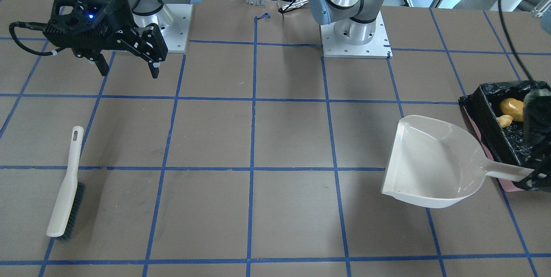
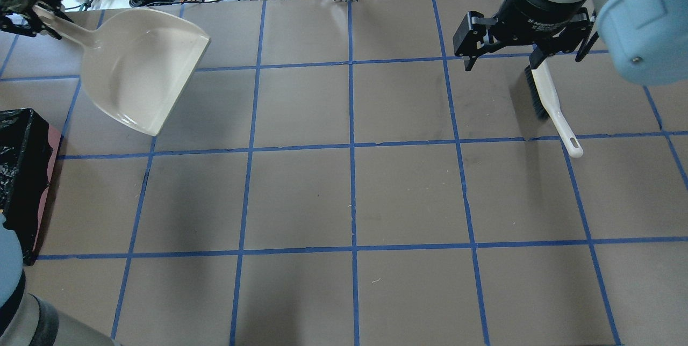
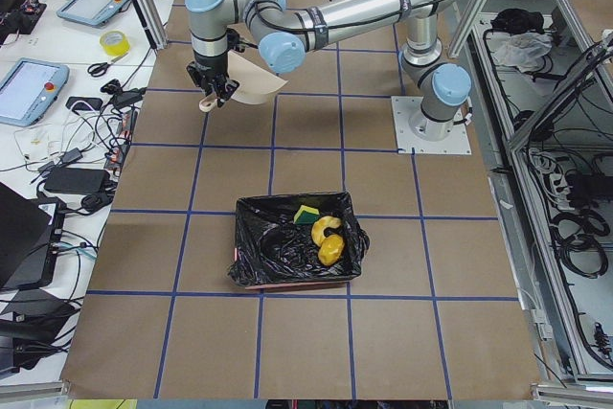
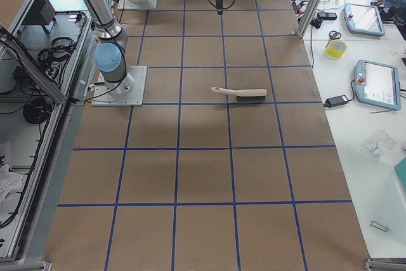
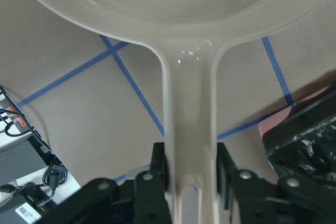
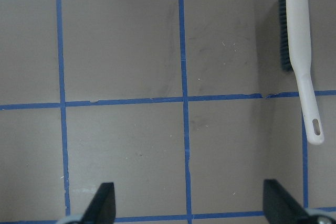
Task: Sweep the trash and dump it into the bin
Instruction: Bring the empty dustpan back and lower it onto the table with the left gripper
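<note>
Likely the closing step: emptied dustpan (image 1: 430, 169) to be set down.
The left hand (image 5: 191, 169) pinches the smooth beige plastic handle, with the scoop flaring ahead of it; lower it level, mouth flat on the matte brown table (image 1: 292, 139), then let go. The trash (image 3: 326, 241) (glossy lump, pale slice, yellow-green sponge) lies in the crinkly black-lined bin (image 3: 251, 237) beside that hand. The right hand (image 1: 129, 72) hangs spread, with the bristled brush (image 1: 69, 186) below it, off to one side.

Bench (image 1: 292, 139): brown, blue tape grid
Dustpan (image 1: 430, 165): glossy beige
Brush (image 1: 64, 191): white handle, dark bristles
Bin (image 1: 488, 120): pink box, glossy black liner
Lump (image 1: 511, 108): shiny golden-yellow
Slice (image 1: 505, 120): pale yellow
Sponge (image 3: 306, 214): yellow, green back
Left end effector (image 5: 191, 166): black
Right end effector (image 1: 129, 72): black, blue light
</note>
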Action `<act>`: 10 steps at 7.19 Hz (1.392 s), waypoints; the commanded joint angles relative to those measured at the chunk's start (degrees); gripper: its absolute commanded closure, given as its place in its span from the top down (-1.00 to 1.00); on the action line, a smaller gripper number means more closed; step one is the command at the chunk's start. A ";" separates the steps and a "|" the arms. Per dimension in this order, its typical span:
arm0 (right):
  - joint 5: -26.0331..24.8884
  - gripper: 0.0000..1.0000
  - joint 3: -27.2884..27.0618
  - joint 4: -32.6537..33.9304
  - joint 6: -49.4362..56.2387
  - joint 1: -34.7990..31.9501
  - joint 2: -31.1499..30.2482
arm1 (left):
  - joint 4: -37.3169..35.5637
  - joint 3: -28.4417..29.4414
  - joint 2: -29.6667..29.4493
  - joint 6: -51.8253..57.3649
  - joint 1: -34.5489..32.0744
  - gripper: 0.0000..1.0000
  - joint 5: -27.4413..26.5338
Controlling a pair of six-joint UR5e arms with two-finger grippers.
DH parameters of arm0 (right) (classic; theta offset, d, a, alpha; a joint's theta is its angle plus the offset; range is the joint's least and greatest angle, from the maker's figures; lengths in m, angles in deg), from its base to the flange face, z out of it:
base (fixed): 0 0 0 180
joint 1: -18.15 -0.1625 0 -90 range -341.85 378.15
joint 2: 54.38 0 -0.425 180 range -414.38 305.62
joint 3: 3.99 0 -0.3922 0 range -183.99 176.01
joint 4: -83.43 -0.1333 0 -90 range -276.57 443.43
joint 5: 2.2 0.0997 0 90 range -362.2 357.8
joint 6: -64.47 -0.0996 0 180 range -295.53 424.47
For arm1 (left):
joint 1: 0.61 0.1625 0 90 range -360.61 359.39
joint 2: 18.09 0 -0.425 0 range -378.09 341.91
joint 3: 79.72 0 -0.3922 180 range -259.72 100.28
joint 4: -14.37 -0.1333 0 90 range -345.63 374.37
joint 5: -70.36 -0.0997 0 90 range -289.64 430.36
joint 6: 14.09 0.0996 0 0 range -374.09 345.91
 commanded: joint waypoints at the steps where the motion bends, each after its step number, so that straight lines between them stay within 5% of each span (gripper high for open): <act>1: 0.00 1.00 0.02 -0.03 0.02 0.00 0.00 | -0.11 -0.48 -4.93 -14.56 -3.80 -1.00 0.79; 6: 0.00 1.00 0.02 -0.12 0.02 0.00 0.00 | -5.90 0.22 -13.39 -34.33 -9.43 -1.00 -0.25; 10: 0.00 1.00 0.02 -0.12 0.02 -0.09 0.08 | -8.19 -3.02 -14.45 -36.67 -10.84 -1.00 -4.12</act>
